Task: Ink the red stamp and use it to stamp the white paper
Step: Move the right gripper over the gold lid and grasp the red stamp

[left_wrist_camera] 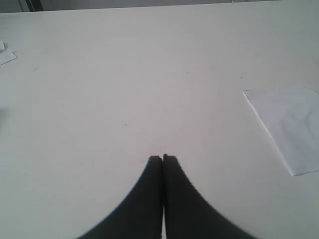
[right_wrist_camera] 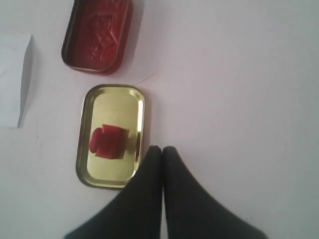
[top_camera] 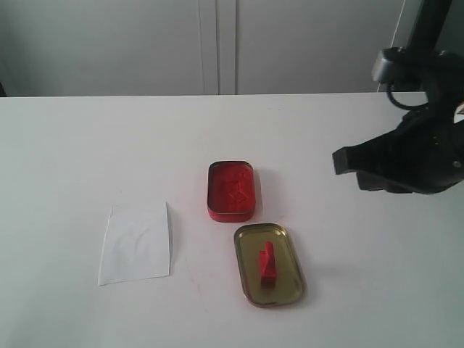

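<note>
The red stamp (top_camera: 267,264) (right_wrist_camera: 109,142) lies inside the gold tin lid (top_camera: 286,283) (right_wrist_camera: 112,174) in front of the red-filled ink tin (top_camera: 231,190) (right_wrist_camera: 97,35). To their left the white paper (top_camera: 136,243) (left_wrist_camera: 291,124) (right_wrist_camera: 12,94) lies flat on the table. My right gripper (top_camera: 348,163) (right_wrist_camera: 162,149) hovers shut and empty to the right of the tins, above the table. My left gripper (left_wrist_camera: 162,158) is shut with nothing in it, over bare table with the paper off to one side; it does not show in the exterior view.
Everything rests on a white table (top_camera: 87,145) that ends at a pale wall of cabinet doors (top_camera: 217,43). A scrap of white paper (left_wrist_camera: 6,55) lies near the table's far edge in the left wrist view.
</note>
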